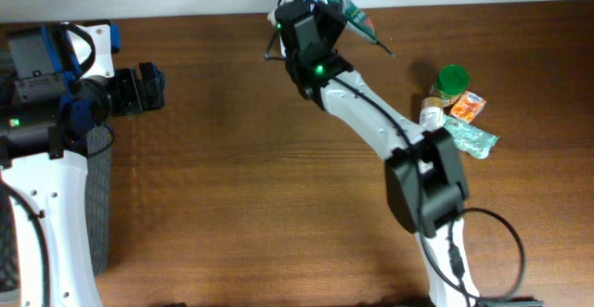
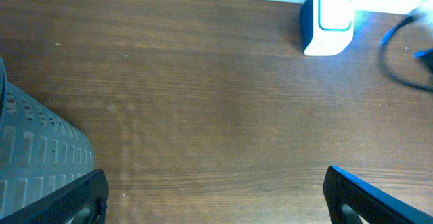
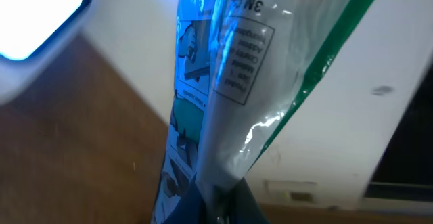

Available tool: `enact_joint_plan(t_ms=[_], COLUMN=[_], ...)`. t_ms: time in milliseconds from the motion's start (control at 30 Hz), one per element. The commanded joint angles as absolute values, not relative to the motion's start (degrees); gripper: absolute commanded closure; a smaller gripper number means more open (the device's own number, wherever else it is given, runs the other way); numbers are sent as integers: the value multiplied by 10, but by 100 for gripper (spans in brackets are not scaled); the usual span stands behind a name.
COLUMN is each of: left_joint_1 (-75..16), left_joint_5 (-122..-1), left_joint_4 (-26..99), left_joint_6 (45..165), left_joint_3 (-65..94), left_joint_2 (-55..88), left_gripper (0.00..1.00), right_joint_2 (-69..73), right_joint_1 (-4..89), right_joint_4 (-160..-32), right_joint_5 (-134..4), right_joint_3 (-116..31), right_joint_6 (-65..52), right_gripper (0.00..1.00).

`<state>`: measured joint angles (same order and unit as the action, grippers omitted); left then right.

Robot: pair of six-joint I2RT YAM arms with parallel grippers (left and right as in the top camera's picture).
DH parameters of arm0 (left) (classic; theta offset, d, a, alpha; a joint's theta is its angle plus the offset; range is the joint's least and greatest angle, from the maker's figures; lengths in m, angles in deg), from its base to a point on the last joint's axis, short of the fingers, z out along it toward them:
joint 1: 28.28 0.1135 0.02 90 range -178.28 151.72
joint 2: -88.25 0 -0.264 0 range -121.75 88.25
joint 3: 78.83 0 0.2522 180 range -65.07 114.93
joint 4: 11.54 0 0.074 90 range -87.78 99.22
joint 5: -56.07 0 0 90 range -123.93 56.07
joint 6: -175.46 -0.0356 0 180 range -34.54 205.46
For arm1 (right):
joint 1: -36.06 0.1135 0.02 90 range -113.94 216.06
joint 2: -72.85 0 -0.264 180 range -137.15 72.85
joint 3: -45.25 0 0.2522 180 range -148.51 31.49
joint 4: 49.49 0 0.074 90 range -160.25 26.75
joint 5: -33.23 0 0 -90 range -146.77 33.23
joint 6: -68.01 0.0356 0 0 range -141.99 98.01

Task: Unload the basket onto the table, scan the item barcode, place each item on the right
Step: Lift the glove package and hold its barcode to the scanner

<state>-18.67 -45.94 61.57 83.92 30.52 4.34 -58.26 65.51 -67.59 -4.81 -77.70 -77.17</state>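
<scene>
My right gripper (image 1: 306,19) is at the table's far edge, shut on a clear plastic packet (image 1: 348,6) with a green edge. In the right wrist view the packet (image 3: 250,82) rises from the gripper (image 3: 220,207), with blue light across its printed side and a small white label near the top. The white scanner (image 3: 34,21) glows at the upper left, close beside the packet. From the left wrist the scanner (image 2: 328,19) appears as a white and blue box at the table's far edge. My left gripper (image 1: 148,89) stays at the left, open and empty, its fingertips (image 2: 81,197) wide apart.
A green-lidded bottle (image 1: 452,80), a small bottle (image 1: 430,112), an orange packet (image 1: 467,108) and a green packet (image 1: 473,138) lie at the right of the table. A grey perforated basket (image 2: 34,149) stands beside the table's left side.
</scene>
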Motion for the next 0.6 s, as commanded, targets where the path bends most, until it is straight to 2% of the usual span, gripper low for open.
enact_joint_plan(t_ms=[0, 567], left_joint_1=[-187, -187], left_joint_5=[-466, -466], left_joint_4=[615, 615], left_joint_6=[832, 832], left_joint_3=[312, 312], left_joint_2=[48, 48], left_gripper=[1, 1], right_joint_2=[-631, -652], right_joint_1=[658, 657], right_joint_4=[-655, -619], right_joint_5=[26, 40], right_joint_3=[-785, -785], right_joint_6=[-852, -863], right_gripper=[96, 96])
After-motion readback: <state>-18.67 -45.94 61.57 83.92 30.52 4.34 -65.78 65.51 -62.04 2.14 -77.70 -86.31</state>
